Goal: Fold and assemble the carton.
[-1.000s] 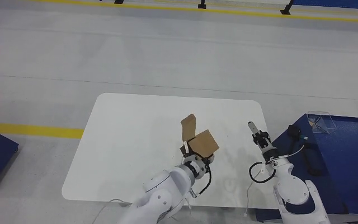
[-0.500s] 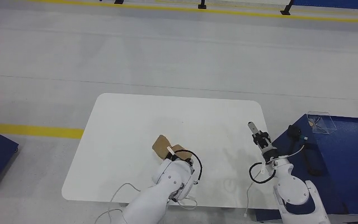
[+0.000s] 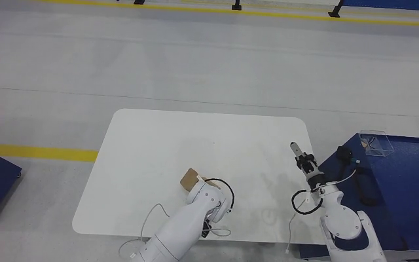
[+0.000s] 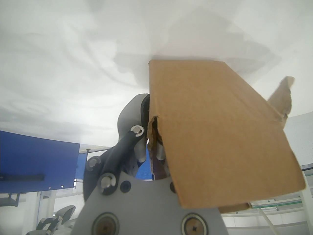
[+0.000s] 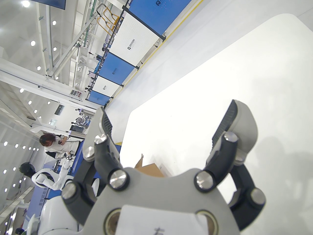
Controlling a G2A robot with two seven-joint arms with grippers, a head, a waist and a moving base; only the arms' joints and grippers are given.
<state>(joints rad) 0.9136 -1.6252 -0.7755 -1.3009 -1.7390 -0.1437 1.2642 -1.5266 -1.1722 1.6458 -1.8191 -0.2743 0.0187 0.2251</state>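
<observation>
Carton (image 3: pixel 190 177): brown cardboard, partly folded, in the near middle of the table (image 3: pixel 196 131), a little left of centre and close to the near edge. In the left wrist view one flat panel (image 4: pixel 215 135) faces the camera, its end seemingly against the table top. A small flap sticks out on one side, and the gripped edge is torn.
Carton contents: inside hidden, cannot tell.
Left gripper (image 4: pixel 149 123): clenched on the carton's torn edge.
Right gripper (image 5: pixel 168 121): released, fingers spread wide with nothing between them. It sits at the table's right edge (image 3: pixel 296 149), well apart from the carton.
Clear bin (image 3: pixel 375 141): on the blue stand (image 3: pixel 386 190) right of the table; contents cannot be told.
Writing: blue and white panels (image 5: pixel 137 37) in the hall carry print.
</observation>
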